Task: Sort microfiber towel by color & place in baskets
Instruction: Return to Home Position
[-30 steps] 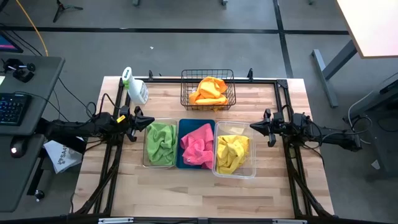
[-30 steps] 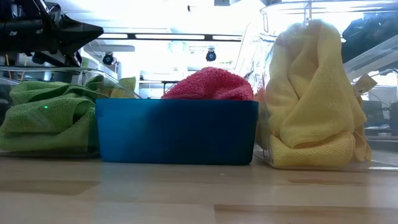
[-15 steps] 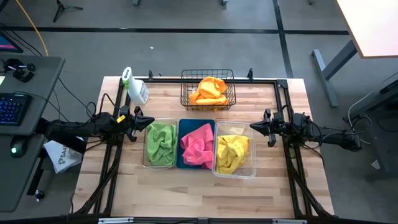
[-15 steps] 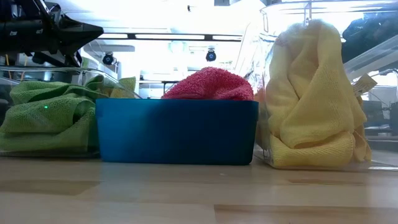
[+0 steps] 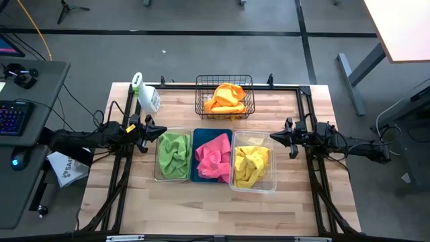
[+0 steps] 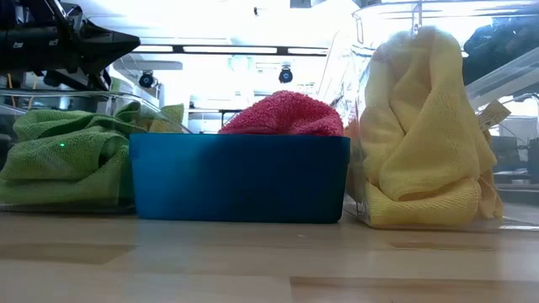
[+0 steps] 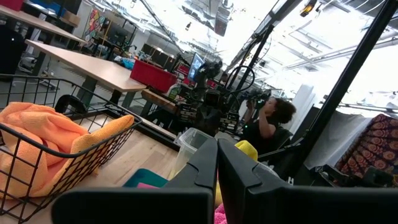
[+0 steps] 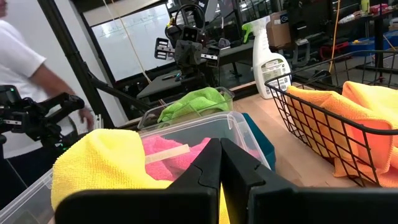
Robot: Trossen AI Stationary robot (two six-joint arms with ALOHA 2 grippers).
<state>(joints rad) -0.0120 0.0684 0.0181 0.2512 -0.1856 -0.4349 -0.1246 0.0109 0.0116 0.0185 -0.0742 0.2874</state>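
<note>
Three tubs stand in a row at the table's middle: a clear tub [image 5: 173,154] with a green towel [image 5: 174,152], a blue tub [image 5: 212,156] with a pink towel [image 5: 213,155], and a clear tub [image 5: 253,163] with a yellow towel [image 5: 250,164]. Behind them a black wire-mesh basket [image 5: 224,98] holds orange towels [image 5: 225,98]. My left gripper [image 5: 161,133] is shut, hovering left of the green tub. My right gripper [image 5: 273,136] is shut, hovering right of the yellow tub. Both are empty.
A white spray bottle [image 5: 145,95] stands at the table's far left corner. A black frame [image 5: 304,101] runs along the table's far and side edges. Bare wood [image 5: 215,208] stretches across the near part. A person [image 8: 28,81] stands beyond the table's left side, and another person [image 7: 272,121] beyond the right.
</note>
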